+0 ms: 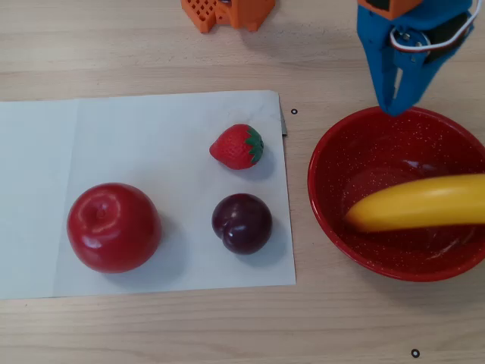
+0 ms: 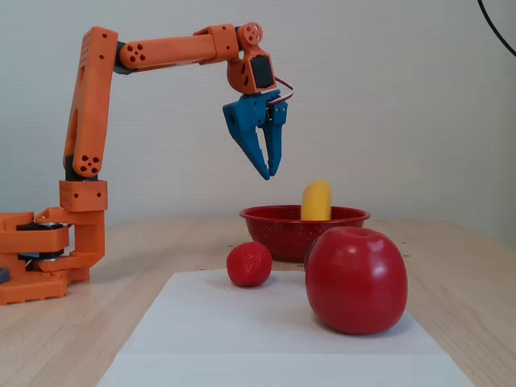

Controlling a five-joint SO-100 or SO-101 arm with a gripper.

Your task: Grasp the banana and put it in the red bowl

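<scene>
The yellow banana (image 1: 420,203) lies in the red speckled bowl (image 1: 333,163), its blunt end pointing left and its other end running past the right edge of the overhead view. In the fixed view the banana (image 2: 316,201) sticks up above the bowl's rim (image 2: 274,219). My blue gripper (image 1: 395,106) hangs above the bowl's far rim, clear of the banana. In the fixed view the gripper (image 2: 268,169) is well above the bowl, its jaws nearly together and holding nothing.
A red apple (image 1: 114,227), a strawberry (image 1: 238,146) and a dark plum (image 1: 242,223) sit on a white paper sheet (image 1: 151,144) left of the bowl. The orange arm base (image 2: 48,258) stands at the far table edge.
</scene>
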